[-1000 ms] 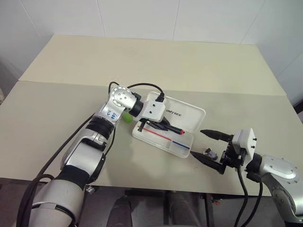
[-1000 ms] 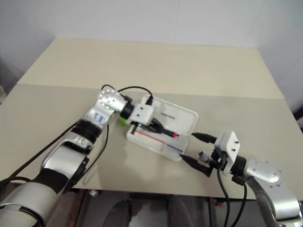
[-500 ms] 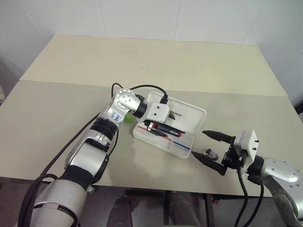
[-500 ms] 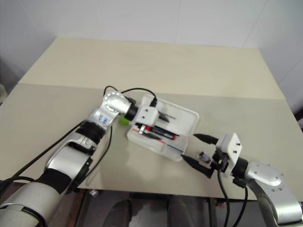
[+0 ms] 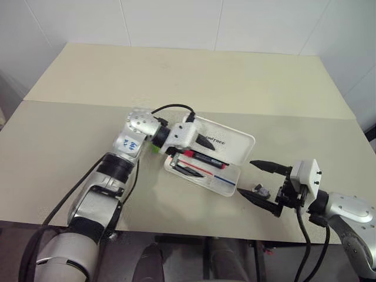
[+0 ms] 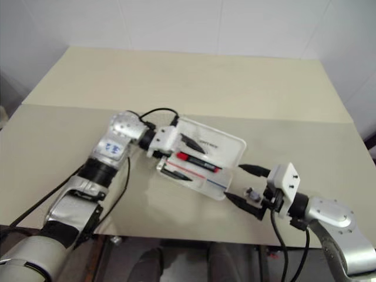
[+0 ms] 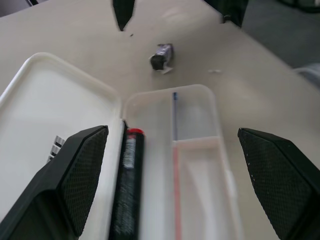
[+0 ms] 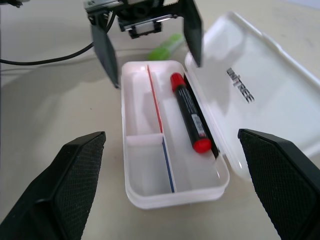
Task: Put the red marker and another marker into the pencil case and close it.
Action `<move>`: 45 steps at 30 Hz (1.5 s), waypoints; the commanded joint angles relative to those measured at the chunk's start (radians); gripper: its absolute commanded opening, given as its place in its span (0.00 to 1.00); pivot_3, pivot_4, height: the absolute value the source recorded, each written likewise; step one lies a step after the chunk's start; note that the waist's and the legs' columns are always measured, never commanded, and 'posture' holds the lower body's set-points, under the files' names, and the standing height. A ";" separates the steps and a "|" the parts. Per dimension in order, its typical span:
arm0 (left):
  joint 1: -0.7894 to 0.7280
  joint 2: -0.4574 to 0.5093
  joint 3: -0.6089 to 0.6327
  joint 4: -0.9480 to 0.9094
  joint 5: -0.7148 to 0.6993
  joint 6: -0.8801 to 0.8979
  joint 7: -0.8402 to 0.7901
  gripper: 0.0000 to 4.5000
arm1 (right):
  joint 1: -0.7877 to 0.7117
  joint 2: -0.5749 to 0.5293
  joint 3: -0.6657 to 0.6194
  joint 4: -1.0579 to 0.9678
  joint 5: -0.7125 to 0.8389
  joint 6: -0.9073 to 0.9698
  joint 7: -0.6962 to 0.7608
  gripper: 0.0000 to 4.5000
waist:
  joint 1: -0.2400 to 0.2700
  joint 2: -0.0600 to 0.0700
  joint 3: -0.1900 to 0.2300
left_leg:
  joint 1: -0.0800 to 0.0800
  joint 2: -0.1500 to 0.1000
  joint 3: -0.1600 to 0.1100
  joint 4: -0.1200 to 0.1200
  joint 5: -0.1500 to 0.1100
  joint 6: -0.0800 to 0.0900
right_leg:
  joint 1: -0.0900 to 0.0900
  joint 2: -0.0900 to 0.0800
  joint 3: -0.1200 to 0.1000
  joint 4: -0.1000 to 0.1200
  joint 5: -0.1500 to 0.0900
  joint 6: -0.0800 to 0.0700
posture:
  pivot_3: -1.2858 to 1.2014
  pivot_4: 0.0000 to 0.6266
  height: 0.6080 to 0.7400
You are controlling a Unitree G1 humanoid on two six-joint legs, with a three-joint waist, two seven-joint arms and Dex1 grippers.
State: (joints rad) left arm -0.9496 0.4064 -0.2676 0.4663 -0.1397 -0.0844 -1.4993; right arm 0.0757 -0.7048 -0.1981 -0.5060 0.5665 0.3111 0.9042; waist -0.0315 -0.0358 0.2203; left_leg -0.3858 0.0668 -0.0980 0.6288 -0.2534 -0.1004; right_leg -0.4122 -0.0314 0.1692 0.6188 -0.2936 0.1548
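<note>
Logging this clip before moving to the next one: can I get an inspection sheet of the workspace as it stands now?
Surface: beige tabletop, a seam running across it.
Job's things: flat white hard-plastic pencil case open, lid laid back; slim black-barrelled red marker lying inside along the hinge side; stubby lime-green highlighter on the table beside the case, not yet in.
Clutter: small grey scrap on the table near the right gripper.
Grippers: left gripper open over the case, holding nothing; right gripper open, beside the case.
Cables: black cable looping over the left wrist.
Surroundings: white tiled wall behind the table.
</note>
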 commanded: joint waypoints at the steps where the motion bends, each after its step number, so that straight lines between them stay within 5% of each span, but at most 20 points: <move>1: 0.028 0.046 0.057 -0.082 -0.041 0.029 0.016 0.99 | -0.038 -0.018 0.006 -0.010 0.020 0.007 0.022 1.00 | 0.000 0.000 0.000 | 0.000 0.000 0.000 0.000 0.000 0.000 | 0.000 0.000 0.000 0.000 0.000 0.000 | 0.52 0.24 1.00; 6: 0.016 0.120 0.097 -0.042 -0.018 0.000 0.057 0.99 | -0.081 -0.021 0.030 0.029 0.010 0.011 0.049 1.00 | 0.002 0.000 0.000 | 0.000 0.000 0.000 0.001 0.000 0.000 | 0.000 0.000 0.000 0.000 -0.001 -0.002 | 0.52 0.24 1.00; 13: -0.135 0.222 0.074 0.307 0.095 -0.221 0.035 0.99 | -0.114 -0.010 0.055 0.058 -0.004 0.005 0.055 1.00 | 0.000 0.000 0.000 | 0.000 0.000 0.000 0.000 0.000 0.000 | 0.000 0.000 0.000 -0.001 -0.001 -0.002 | 0.52 0.24 1.00; 22: -0.340 0.198 -0.024 0.742 0.303 -0.438 0.019 0.99 | -0.092 0.008 0.057 0.047 -0.020 -0.008 0.026 1.00 | 0.003 0.000 0.000 | -0.002 0.000 0.000 -0.002 0.000 0.000 | 0.000 0.000 0.000 -0.003 0.000 0.000 | 0.52 0.24 1.00; 45: -0.466 0.135 -0.121 0.892 0.589 -0.342 0.206 0.99 | 0.013 0.010 0.025 -0.030 -0.021 -0.014 -0.056 1.00 | 0.001 -0.001 0.000 | -0.001 0.000 0.000 -0.003 0.000 0.000 | -0.001 0.000 0.000 -0.002 0.001 0.002 | 0.52 0.24 1.00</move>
State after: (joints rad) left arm -1.3817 0.5302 -0.3760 1.3518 0.4224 -0.4376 -1.3176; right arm 0.0830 -0.6948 -0.1383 -0.4923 0.5384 0.3099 0.8572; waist -0.0310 -0.0365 0.2207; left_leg -0.3873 0.0668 -0.0979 0.6262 -0.2536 -0.1001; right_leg -0.4132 -0.0315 0.1688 0.6167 -0.2927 0.1563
